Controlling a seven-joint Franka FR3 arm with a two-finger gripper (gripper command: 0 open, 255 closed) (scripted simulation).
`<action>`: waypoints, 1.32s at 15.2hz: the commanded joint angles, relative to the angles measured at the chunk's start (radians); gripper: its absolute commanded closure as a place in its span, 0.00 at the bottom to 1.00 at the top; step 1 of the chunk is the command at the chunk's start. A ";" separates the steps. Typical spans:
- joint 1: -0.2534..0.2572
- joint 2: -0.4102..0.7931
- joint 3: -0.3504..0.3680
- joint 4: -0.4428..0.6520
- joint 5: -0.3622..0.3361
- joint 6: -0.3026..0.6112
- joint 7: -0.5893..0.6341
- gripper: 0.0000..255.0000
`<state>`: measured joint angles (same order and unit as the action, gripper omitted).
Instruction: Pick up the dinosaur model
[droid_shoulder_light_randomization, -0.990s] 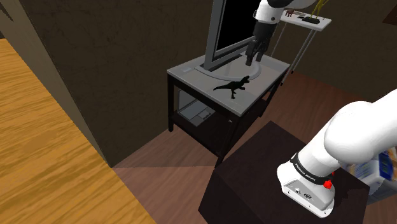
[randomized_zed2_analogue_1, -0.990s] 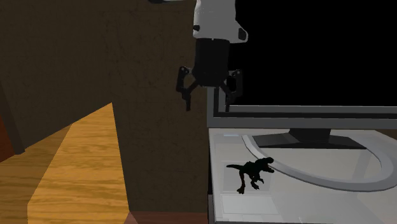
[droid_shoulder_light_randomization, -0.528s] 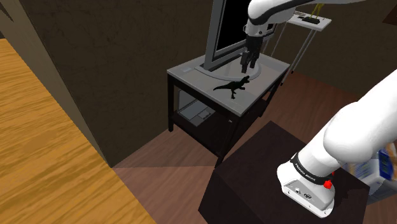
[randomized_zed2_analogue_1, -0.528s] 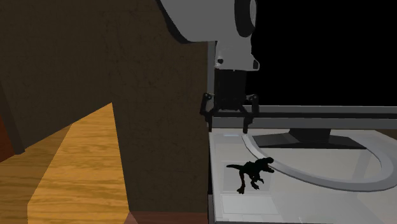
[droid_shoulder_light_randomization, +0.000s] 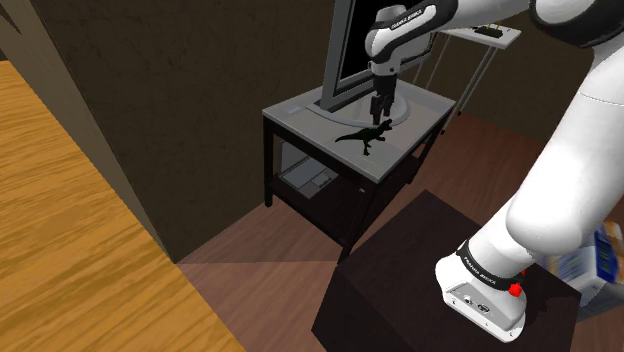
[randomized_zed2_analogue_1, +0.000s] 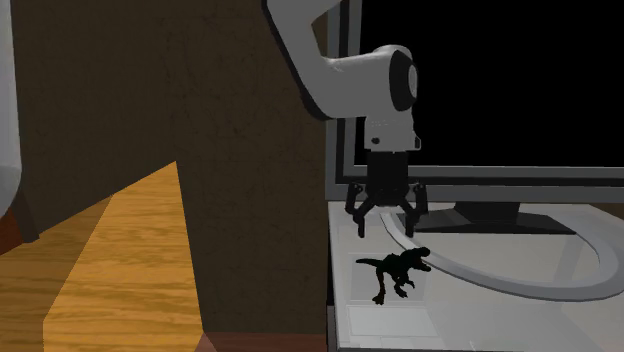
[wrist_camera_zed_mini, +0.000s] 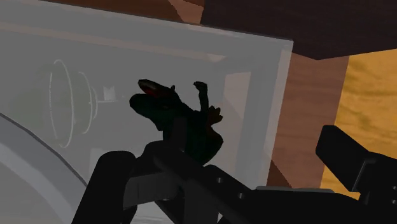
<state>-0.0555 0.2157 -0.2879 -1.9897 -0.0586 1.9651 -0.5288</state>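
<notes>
Monitor (droid_shoulder_light_randomization: 347, 52) close behind dinosaur (randomized_zed2_analogue_1: 398, 270), table (randomized_zed2_analogue_1: 395, 328) front seemingly open

dinosaur (droid_shoulder_light_randomization: 366, 135) on table (droid_shoulder_light_randomization: 300, 108) | monitor (droid_shoulder_light_randomization: 345, 50) behind it | hand (randomized_zed2_analogue_1: 386, 228) above dinosaur

Looked like a study corner in a home. Showed a monitor (droid_shoulder_light_randomization: 355, 45) on a grey-topped, dark-framed desk (droid_shoulder_light_randomization: 300, 113) with a low shelf (droid_shoulder_light_randomization: 305, 178), set against dark brown walls (droid_shoulder_light_randomization: 200, 100) on a brown plank floor (droid_shoulder_light_randomization: 270, 260). Had a small white side table (droid_shoulder_light_randomization: 506, 40) on thin legs behind, and a light wood panel (droid_shoulder_light_randomization: 70, 220) at the shoulder view's left.
</notes>
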 joint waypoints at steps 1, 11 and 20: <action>-0.013 0.080 -0.002 0.049 -0.001 0.013 -0.032 0.00; -0.040 0.251 0.006 0.115 0.010 0.091 -0.071 0.00; -0.039 0.262 0.009 0.120 0.012 0.097 -0.067 1.00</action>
<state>-0.0998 0.4748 -0.2858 -1.8434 -0.1337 2.0639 -0.5986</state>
